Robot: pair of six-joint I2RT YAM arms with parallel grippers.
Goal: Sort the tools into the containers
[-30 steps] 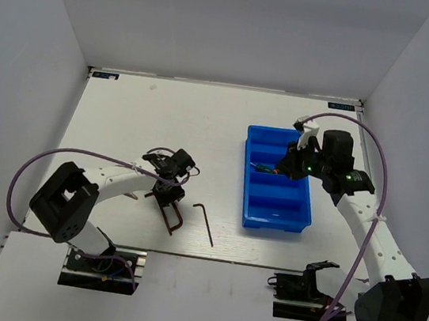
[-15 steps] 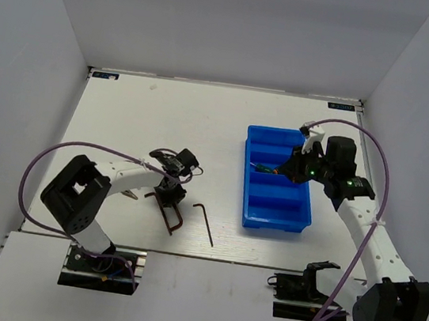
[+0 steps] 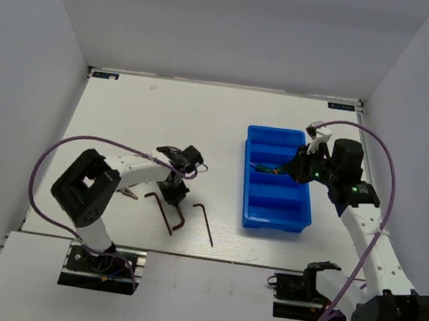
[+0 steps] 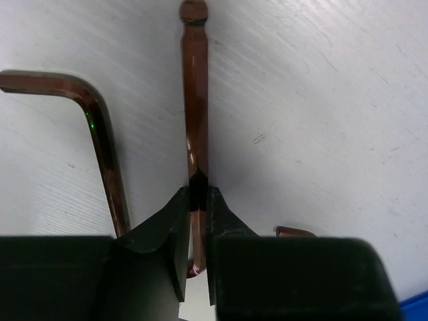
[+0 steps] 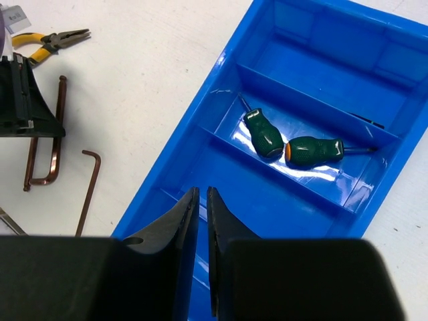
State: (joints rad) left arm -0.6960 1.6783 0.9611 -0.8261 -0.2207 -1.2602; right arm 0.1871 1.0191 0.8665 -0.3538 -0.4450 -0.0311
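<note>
My left gripper (image 3: 176, 190) is shut on the long shaft of a brown hex key (image 4: 194, 100), low over the white table. A second hex key (image 4: 101, 144) lies just left of it, and a third (image 3: 206, 222) lies apart to the right. The yellow-and-black pliers (image 3: 127, 193) lie left of the gripper. The blue tray (image 3: 302, 197) holds two green screwdrivers (image 5: 263, 132) (image 5: 314, 150) in its second section from the far end. My right gripper (image 5: 199, 191) hovers over the tray with its jaws nearly closed on nothing.
Grey walls enclose the table on three sides. The right arm's purple cable (image 3: 382, 164) loops beside the tray. The left arm (image 3: 129, 171) stretches low across the table's left half.
The left gripper has shifted slightly right and away over the hex keys, uncovering the pliers. The right gripper has barely moved over the tray.
</note>
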